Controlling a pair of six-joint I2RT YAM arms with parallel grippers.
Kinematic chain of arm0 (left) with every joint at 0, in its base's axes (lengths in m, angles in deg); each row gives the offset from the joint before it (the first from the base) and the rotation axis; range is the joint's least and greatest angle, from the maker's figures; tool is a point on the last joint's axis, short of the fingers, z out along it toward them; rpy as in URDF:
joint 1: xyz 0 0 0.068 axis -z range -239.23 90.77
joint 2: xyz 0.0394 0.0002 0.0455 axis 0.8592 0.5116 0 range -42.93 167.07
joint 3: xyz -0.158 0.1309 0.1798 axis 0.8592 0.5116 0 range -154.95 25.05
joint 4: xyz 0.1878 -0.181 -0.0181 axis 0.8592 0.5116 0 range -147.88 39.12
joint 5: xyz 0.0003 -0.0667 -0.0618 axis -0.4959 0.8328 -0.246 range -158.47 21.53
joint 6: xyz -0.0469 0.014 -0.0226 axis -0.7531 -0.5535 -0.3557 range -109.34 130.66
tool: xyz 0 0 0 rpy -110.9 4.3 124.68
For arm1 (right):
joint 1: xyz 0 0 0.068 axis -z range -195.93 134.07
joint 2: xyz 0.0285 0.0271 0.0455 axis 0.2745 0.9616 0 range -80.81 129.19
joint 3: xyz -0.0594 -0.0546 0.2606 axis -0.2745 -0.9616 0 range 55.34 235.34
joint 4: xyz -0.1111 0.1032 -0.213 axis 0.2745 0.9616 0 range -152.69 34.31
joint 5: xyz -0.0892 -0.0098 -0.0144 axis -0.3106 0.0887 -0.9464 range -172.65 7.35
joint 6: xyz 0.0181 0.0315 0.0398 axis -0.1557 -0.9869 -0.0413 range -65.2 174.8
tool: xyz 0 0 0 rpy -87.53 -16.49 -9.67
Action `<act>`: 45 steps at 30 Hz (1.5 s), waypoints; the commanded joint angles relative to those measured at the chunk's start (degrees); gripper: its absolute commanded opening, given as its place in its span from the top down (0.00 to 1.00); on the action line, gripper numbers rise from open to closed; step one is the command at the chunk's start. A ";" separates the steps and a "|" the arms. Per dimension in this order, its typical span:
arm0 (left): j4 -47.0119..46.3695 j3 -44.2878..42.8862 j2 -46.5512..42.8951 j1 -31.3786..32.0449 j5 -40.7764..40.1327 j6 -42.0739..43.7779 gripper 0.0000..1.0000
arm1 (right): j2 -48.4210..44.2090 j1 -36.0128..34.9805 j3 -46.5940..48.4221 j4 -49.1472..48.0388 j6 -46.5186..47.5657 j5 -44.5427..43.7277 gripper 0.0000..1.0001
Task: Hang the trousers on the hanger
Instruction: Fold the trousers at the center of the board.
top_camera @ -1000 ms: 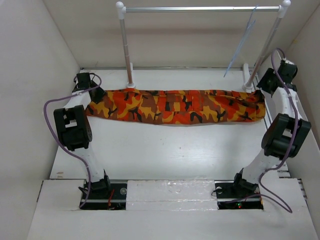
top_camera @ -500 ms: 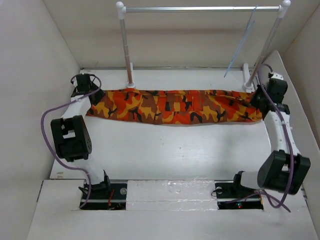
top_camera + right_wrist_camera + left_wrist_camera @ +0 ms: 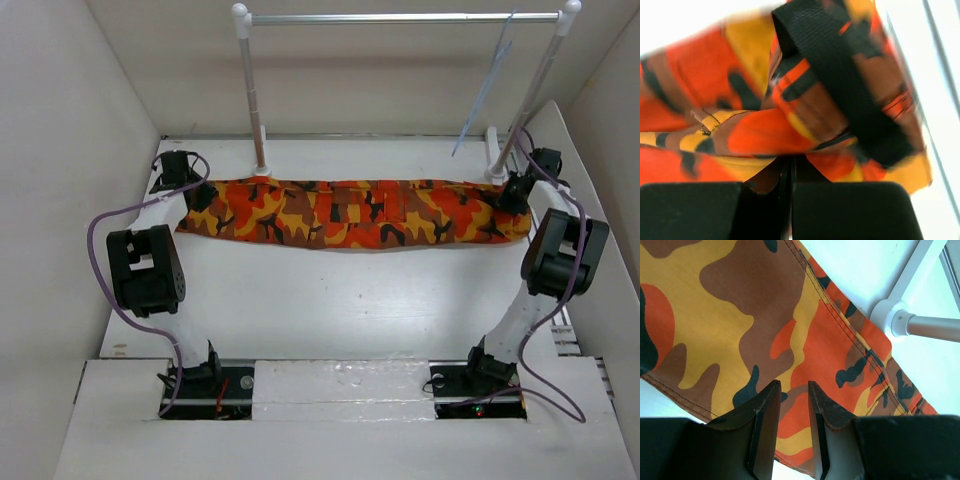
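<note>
The camouflage trousers (image 3: 350, 212) lie flat in a long strip across the back of the table, below the rack. The pale blue hanger (image 3: 487, 80) hangs from the crossbar at the right. At the strip's left end my left gripper (image 3: 200, 195) (image 3: 794, 385) hovers low over the cloth near its edge. A narrow gap parts its fingers (image 3: 765, 410), and flat trouser cloth (image 3: 740, 315) shows through that gap. At the waist end my right gripper (image 3: 508, 192) (image 3: 791, 159) is shut, with bunched cloth (image 3: 765, 130) gathered at its tips next to a black strap (image 3: 840, 75).
A white-posted rack (image 3: 247, 90) with a silver crossbar (image 3: 400, 17) stands at the back; one of its feet (image 3: 887, 315) lies close beside the trousers' left end. White walls close in on both sides. Bare white table (image 3: 350, 300) stretches in front of the garment.
The right arm has swung in onto the trousers' right end and its gripper has closed there. The left gripper has shifted slightly right over the left end and narrowed.
</note>
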 commanded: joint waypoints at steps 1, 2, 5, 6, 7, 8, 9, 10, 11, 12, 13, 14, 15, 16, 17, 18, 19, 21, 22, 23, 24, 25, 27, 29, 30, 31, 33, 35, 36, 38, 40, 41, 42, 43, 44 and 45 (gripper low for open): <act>-0.28 -2.08 -1.67 -0.12 -0.11 0.12 0.76 | 5.03 2.11 9.62 -3.78 -0.23 1.84 1.00; 0.33 -2.43 -1.49 -0.12 -0.20 0.29 0.76 | 6.78 2.12 11.46 -4.75 -0.58 2.19 1.00; 1.30 -2.96 -0.53 -0.12 -2.04 0.82 0.75 | 13.11 2.73 18.93 -2.76 -1.03 2.11 1.00; 1.39 -2.96 -0.44 -0.12 -2.66 0.82 0.75 | 14.35 3.34 21.91 -1.70 -0.94 3.15 1.00; 1.56 -2.87 0.00 -0.12 -3.97 1.00 0.75 | 15.32 3.35 22.20 -1.60 -0.94 4.03 1.00; 1.82 -3.13 0.35 -0.12 -4.42 1.17 0.74 | 15.07 3.35 22.03 -1.69 -1.02 4.39 1.00; 2.87 -4.00 1.40 -0.73 -4.77 1.26 0.73 | 13.67 3.35 21.07 -1.25 -0.76 4.65 1.00; 2.88 -4.01 2.02 -0.73 -6.86 1.09 0.72 | 12.61 3.35 20.54 -1.16 -0.33 4.66 1.00; 4.36 -5.06 2.54 -1.52 -7.23 0.82 0.71 | 11.21 3.35 19.66 -1.16 0.11 4.74 0.97; 4.98 -5.41 2.81 -1.52 -7.49 0.56 0.71 | 9.46 2.74 18.87 -0.81 0.47 4.57 0.85; 5.16 -5.68 2.55 -1.52 -7.85 0.56 0.71 | 7.52 2.73 16.69 -0.11 1.69 4.57 0.79; 4.91 -5.42 0.72 -1.52 -7.85 0.64 0.71 | 2.63 2.04 15.19 0.16 2.57 4.22 0.71; 4.38 -5.16 -0.25 -0.92 -8.11 0.91 0.70 | 0.06 2.03 13.34 0.42 3.19 3.35 0.55; 3.24 -4.11 -1.57 0.92 -8.90 1.26 0.70 | -2.84 1.07 11.15 0.16 3.63 2.47 0.49; 2.62 -3.40 -2.80 2.24 -9.34 1.96 0.70 | -8.26 0.37 5.65 -0.28 3.81 1.68 0.44; 2.01 -2.79 -4.64 3.56 -9.78 2.14 0.70 | -10.67 0.36 2.89 -0.80 3.55 1.49 0.38; 1.48 -1.91 -5.35 6.01 -10.04 2.05 0.70 | -12.86 0.36 -0.09 -2.64 2.15 2.19 0.36; 0.95 -1.64 -4.92 7.61 -9.26 1.96 0.69 | -18.15 -0.25 -9.15 -5.80 1.26 4.73 0.35; 0.95 -1.73 -4.22 7.62 -8.12 1.70 0.70 | -19.20 -0.25 -11.35 -6.60 0.48 5.09 0.34; 1.30 -2.51 -2.04 7.62 -7.68 1.44 0.69 | -20.00 -1.04 -14.76 -6.78 0.73 4.75 0.34; 1.56 -2.95 -0.98 7.62 -6.89 0.91 0.70 | -20.79 -1.65 -16.02 -6.44 0.99 4.13 0.34; 1.65 -4.26 0.25 7.62 -5.66 0.82 0.70 | -20.88 -1.66 -17.25 -7.65 1.17 3.78 0.34; 1.91 -5.50 3.77 7.09 -5.74 1.08 0.70 | -18.71 -1.66 -19.88 -9.85 0.91 7.28 0.34; 3.15 -7.44 6.92 5.60 -1.88 0.21 0.70 | -15.80 -1.66 -19.29 -10.47 0.03 7.73 0.34; 2.88 -7.61 7.64 4.29 -1.09 -0.32 0.70 | -14.05 -1.66 -17.98 -10.65 -0.49 7.82 0.34; 2.45 -7.96 8.43 3.58 -0.04 -0.84 0.70 | -11.16 -1.66 -17.27 -11.26 -1.89 7.82 0.34; 2.97 -8.93 10.98 1.91 0.50 -0.76 0.70 | -8.61 -1.14 -16.12 -12.40 -3.48 7.64 0.34; 4.63 -11.30 13.78 1.12 0.50 -0.41 0.70 | -5.34 -1.13 -13.75 -12.94 -4.98 6.77 0.34; 5.25 -12.00 14.67 1.11 1.02 -0.06 0.70 | -4.54 -1.66 -13.05 -12.94 -5.41 6.24 0.36; 6.92 -13.94 16.78 -0.55 0.41 0.12 0.70 | -2.35 -2.27 -11.29 -13.03 -6.12 5.28 0.40; 8.06 -14.56 17.92 -2.22 0.76 -0.05 0.70 | -1.12 -2.88 -10.41 -12.41 -6.21 2.83 0.62; 8.33 -14.47 18.11 -2.84 1.11 -0.14 0.70 | -0.67 -2.89 -10.49 -12.67 -6.04 2.29 0.62; 8.33 -14.30 18.19 -3.54 1.64 -0.23 0.70 | -0.76 -2.89 -10.49 -12.67 -5.95 2.11 0.79; 8.16 -13.51 18.19 -4.76 2.43 -0.32 0.70 | -1.11 -2.89 -10.75 -13.11 -5.51 1.67 0.94; 8.33 -13.07 18.02 -5.47 2.96 -0.41 0.70 | -1.63 -2.89 -11.80 -13.29 -5.51 1.23 1.00; 8.42 -12.46 17.85 -6.26 3.05 -0.76 0.70 | -2.85 -2.89 -12.42 -12.94 -5.25 1.05 1.00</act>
